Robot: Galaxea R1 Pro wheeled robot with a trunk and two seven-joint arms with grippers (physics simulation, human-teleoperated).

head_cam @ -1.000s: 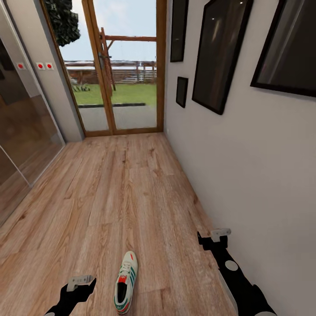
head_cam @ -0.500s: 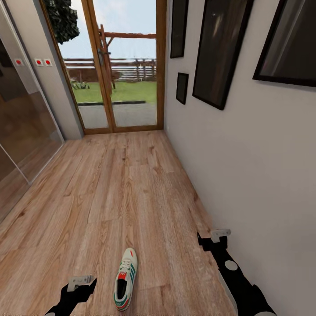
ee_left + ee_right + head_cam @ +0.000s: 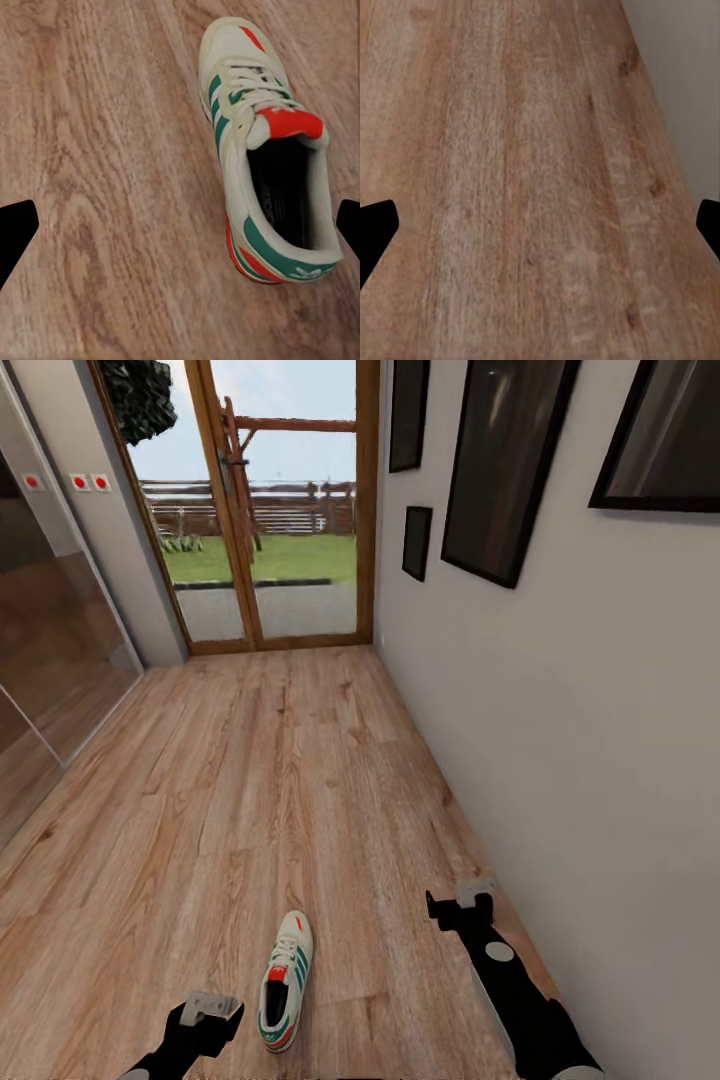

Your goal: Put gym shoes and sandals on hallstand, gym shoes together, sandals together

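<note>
**One gym shoe within reach of the left arm**

A single gym shoe [image 3: 283, 982] lies on the corridor floor [image 3: 260, 790], its toe pointing to 12 o'clock toward the glass door [image 3: 290, 510]. The left gripper [image 3: 205, 1015] hovers just beside it, at the shoe's 9 o'clock. In the left wrist view the fingertips [image 3: 16, 232] stand wide apart with the shoe's heel between them, close to the right fingertip and not gripped. The right gripper [image 3: 462, 900] hangs over bare planks near the wall [image 3: 580, 760], its jaws also spread and empty.

To do the pick well, I think the left gripper should shift toward 3 o'clock until the shoe is centred, then descend and close across the heel collar, where the sides look firm.
</note>
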